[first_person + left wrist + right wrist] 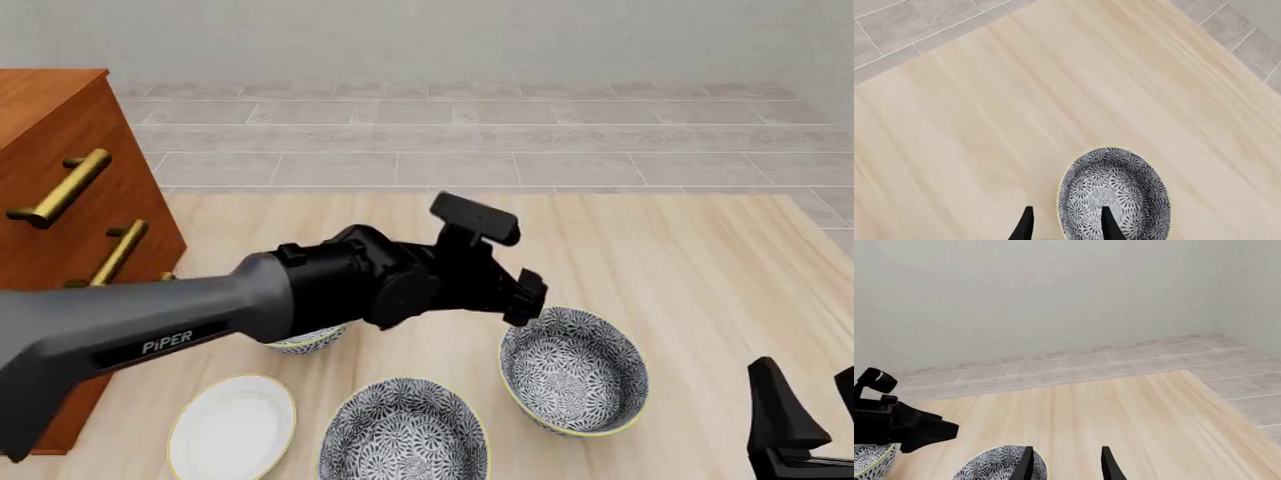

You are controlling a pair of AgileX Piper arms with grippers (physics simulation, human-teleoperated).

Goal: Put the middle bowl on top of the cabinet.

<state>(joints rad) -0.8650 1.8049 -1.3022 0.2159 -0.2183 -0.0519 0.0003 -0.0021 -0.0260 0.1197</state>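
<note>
Indoors, pale wood table (694, 250), grey tiled floor (467, 140)

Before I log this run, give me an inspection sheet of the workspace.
Surface: pale wood table.
Job's things: middle bowl upright on the table; cabinet at left.
Clutter: left bowl partly hidden under the left arm; right bowl; white plate.
Grippers: left claw open, above the right bowl's rim; right claw open, holding nothing.
Cables: nothing seen.
Surroundings: tiled floor, plain wall.
</note>
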